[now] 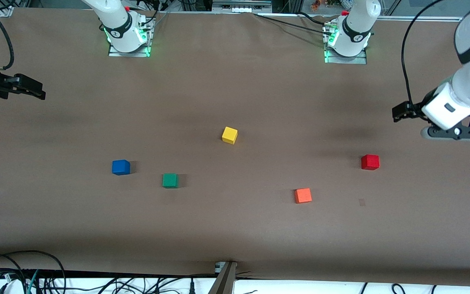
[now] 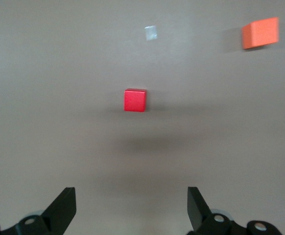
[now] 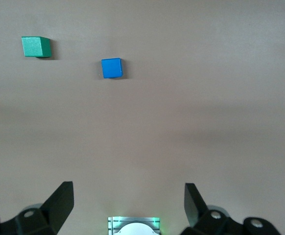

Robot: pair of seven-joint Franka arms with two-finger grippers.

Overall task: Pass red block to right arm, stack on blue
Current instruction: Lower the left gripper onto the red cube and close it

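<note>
Two white robot arms reach over a brown bench (image 1: 235,81), each raised above its own end. The left end effector (image 2: 131,208) hangs over bare bench near the red block (image 1: 370,162); its fingers (image 2: 64,208) are spread wide and hold nothing. The right end effector (image 3: 129,208) hovers at the right arm's end, its fingers also wide apart and empty.

Going from the front camera outward: an orange cube (image 1: 302,195) lies nearest, then a green cube (image 1: 169,180). The blue cube (image 1: 120,167) sits just beside the green one, toward the right arm's end. The red block rests alone toward the left arm's end, well apart from the blue. A yellow cube (image 1: 229,135) lies farthest, mid-bench. Nothing touches.
</note>
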